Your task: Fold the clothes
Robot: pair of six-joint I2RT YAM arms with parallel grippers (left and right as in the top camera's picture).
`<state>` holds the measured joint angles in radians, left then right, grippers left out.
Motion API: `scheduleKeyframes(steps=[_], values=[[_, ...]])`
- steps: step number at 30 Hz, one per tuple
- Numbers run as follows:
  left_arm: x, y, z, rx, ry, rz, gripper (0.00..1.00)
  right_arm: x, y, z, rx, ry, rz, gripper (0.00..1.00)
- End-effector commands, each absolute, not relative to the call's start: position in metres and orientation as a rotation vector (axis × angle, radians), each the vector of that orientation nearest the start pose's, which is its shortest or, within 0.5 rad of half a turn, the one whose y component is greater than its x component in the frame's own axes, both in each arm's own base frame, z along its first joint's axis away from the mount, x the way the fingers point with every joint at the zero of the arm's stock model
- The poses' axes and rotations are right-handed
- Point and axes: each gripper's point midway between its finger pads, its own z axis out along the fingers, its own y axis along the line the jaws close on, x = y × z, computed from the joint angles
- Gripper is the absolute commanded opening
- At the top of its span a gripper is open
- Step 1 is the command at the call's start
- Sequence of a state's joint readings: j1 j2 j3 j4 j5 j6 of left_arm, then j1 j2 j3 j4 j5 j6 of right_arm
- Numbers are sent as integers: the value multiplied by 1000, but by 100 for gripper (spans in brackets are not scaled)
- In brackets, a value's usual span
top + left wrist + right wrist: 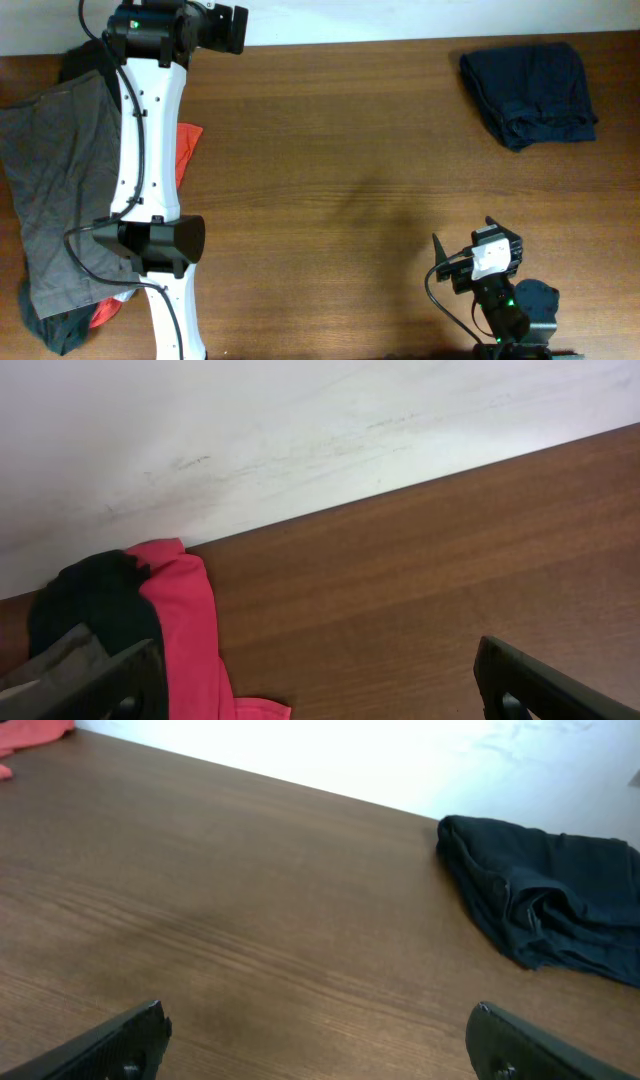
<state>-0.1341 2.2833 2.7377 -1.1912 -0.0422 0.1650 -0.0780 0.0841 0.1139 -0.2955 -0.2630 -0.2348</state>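
Two arms, two grippers, four garments counted. The navy garment [528, 95] is one soft, rumpled bundle, folded over on itself with rolled edges, lying alone at the table's far right corner, close to the wall and well apart from both grippers. The other three are heaped at the far left. The grey shorts [55, 190] are the largest piece, a matte weave spread loosely and creased. The red-orange top [186, 150] is smooth and bright, peeking out beside the left arm [150, 150], with more red showing under the grey hem near the front edge. The black garment [85, 62] is a dark crumpled lump at the back, touching the red. The table [340, 180] is brown wood with long straight grain and a slight sheen. The wall [300, 430] is white with faint grey scuffs. The left gripper [320, 665] is spread wide, its dark fingers [120, 685] holding nothing, over the far left of the table with the red and black cloth just beside one finger. The right gripper [320, 1020] is likewise spread wide and empty, low over bare wood near the front right. The left arm has a white shell with black joints.
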Motion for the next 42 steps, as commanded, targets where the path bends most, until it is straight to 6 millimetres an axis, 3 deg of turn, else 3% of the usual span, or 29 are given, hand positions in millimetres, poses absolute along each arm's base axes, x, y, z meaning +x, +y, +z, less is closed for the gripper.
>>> scheduleKeyframes(steps=[1, 10, 15, 20, 42], values=[[563, -68, 313, 337, 2278, 80, 99, 235, 29, 146, -332, 1734, 26, 99], [563, -68, 313, 337, 2277, 80, 99, 234, 34, 152, -349, 1697, 31, 99], [563, -68, 313, 337, 2277, 80, 99, 243, 18, 162, -207, 1627, 5, 99], [563, -68, 313, 337, 2278, 80, 99, 246, 8, 159, -103, 1631, 7, 99], [563, -68, 313, 337, 2278, 80, 99, 246, 8, 159, -103, 1631, 7, 99]])
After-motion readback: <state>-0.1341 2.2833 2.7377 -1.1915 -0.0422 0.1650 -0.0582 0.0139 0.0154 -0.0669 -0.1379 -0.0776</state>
